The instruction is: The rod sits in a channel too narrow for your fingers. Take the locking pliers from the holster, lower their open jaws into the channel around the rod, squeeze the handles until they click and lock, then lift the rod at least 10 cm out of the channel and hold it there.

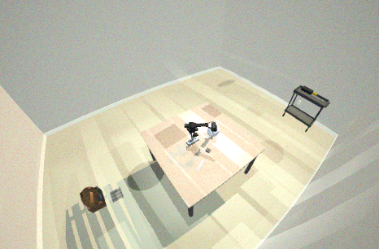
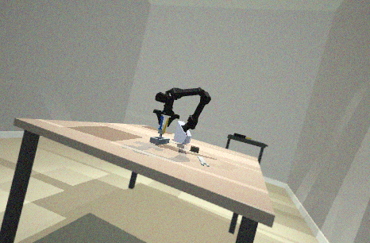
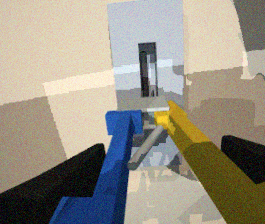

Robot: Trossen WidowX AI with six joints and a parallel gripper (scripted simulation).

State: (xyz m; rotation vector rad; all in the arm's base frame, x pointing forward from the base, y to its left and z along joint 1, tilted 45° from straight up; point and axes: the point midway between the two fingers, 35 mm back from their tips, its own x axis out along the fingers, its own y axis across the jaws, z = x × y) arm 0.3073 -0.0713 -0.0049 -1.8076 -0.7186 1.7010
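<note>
We see a pale wooden bench (image 1: 219, 179) (image 2: 225, 179) with dark legs, standing on a light plank floor (image 1: 113, 110) (image 2: 67, 171) between grey walls (image 1: 133, 49) (image 2: 229, 52). A dark two-shelf stand (image 1: 311, 97) (image 2: 251, 140) is at the upper right of the top view; a brown rounded object (image 1: 93, 198) lies lower left. On the bench, our grey block (image 1: 193, 141) (image 2: 159, 140) (image 3: 125, 40) has a narrow slot; a slim upright shape inside looks like the rod (image 3: 151, 75), though we can't be certain. Our end effector (image 1: 193, 136) (image 2: 166, 113) (image 3: 163, 147) is grasping the blue-and-yellow pliers (image 2: 163, 125) (image 3: 119, 165) by the handles, upright over the block. We can't read any writing
</note>
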